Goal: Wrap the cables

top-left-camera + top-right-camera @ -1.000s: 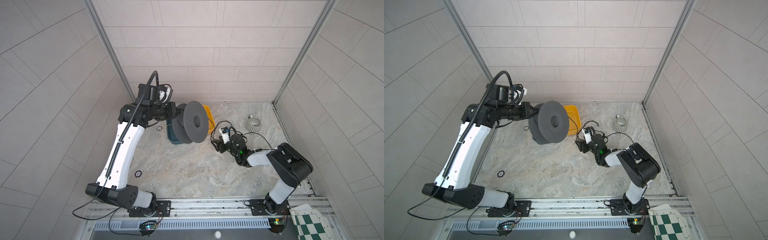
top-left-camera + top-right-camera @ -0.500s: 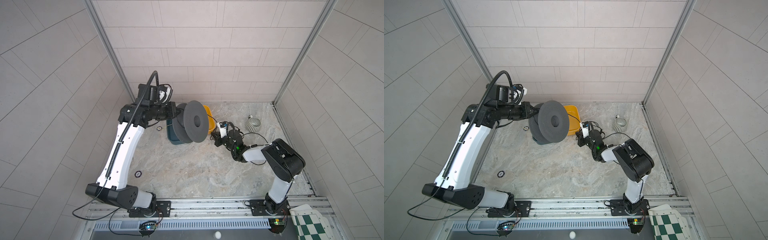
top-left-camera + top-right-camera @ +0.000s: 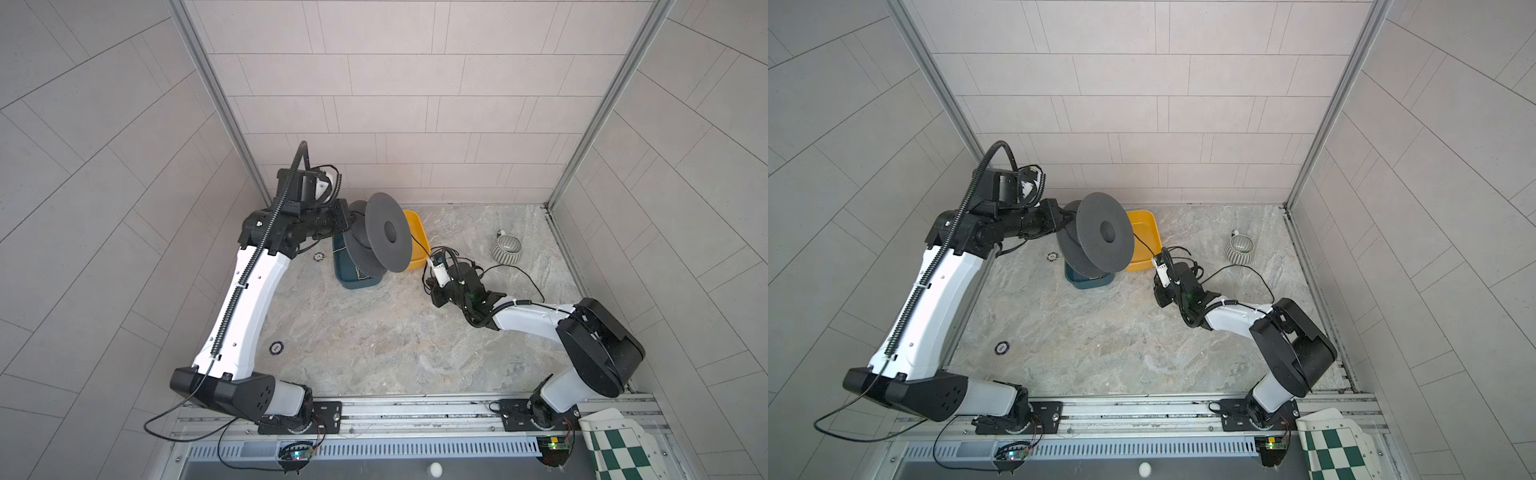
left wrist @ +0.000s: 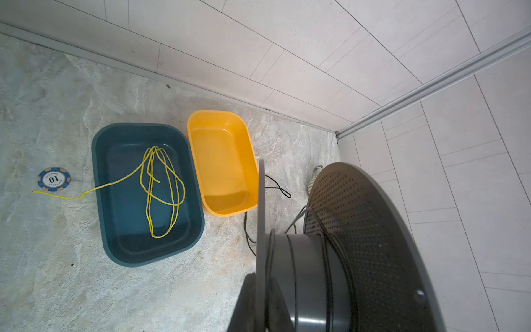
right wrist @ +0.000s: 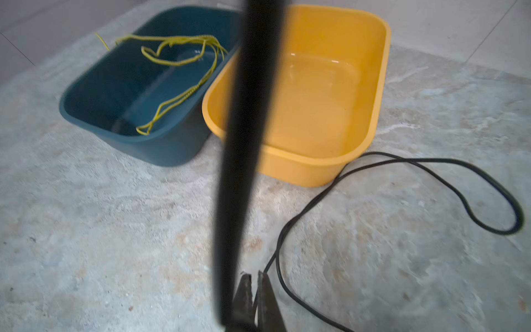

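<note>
My left gripper (image 4: 264,293) is shut on one flange of a dark grey spool (image 3: 388,232), holding it in the air above the teal tub (image 3: 353,284). A few turns of the thin black cable (image 4: 327,258) lie round the spool's hub. From the spool the cable drops to my right gripper (image 3: 432,262), low beside the yellow tub (image 3: 415,224). In the right wrist view the right gripper (image 5: 254,276) is shut on the cable, which runs out between the jaws. The loose cable (image 5: 431,162) loops over the floor. A blurred black band crosses that view.
A yellow-green cord (image 4: 161,184) lies in the teal tub (image 4: 129,132) and trails onto the floor. The yellow tub (image 4: 224,161) stands right beside it. Two poker chips (image 3: 319,257) (image 3: 276,347), a striped cup (image 3: 507,249) and a checkered mat (image 3: 615,449) are around.
My right gripper has shut on the cable and shifted slightly toward the yellow tub. The left arm and the spool have shifted slightly.
</note>
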Available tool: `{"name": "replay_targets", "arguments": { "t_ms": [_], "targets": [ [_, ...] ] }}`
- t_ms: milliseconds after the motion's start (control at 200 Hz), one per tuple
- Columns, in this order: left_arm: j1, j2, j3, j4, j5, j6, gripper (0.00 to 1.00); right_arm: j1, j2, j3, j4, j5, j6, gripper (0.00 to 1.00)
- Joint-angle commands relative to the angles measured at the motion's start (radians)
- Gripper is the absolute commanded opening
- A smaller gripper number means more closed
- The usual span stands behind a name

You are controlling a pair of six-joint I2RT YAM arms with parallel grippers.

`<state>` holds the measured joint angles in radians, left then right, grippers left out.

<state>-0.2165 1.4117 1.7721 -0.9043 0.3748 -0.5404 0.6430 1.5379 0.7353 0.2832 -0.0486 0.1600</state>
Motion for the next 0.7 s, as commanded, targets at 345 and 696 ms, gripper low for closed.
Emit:
{"name": "replay_targets", "arguments": {
  "t_ms": [345,696],
  "targets": [
    [-0.005,-0.068,-0.111,0.160,-0.223,-0.166,0.00,0.220,-0.120,0.095,-0.404,0.320,-0.152,0.00],
    [-0.026,-0.068,-0.174,0.194,-0.351,-0.179,0.00,0.439,-0.028,0.328,-0.614,0.548,-0.351,0.00]
  ]
}}
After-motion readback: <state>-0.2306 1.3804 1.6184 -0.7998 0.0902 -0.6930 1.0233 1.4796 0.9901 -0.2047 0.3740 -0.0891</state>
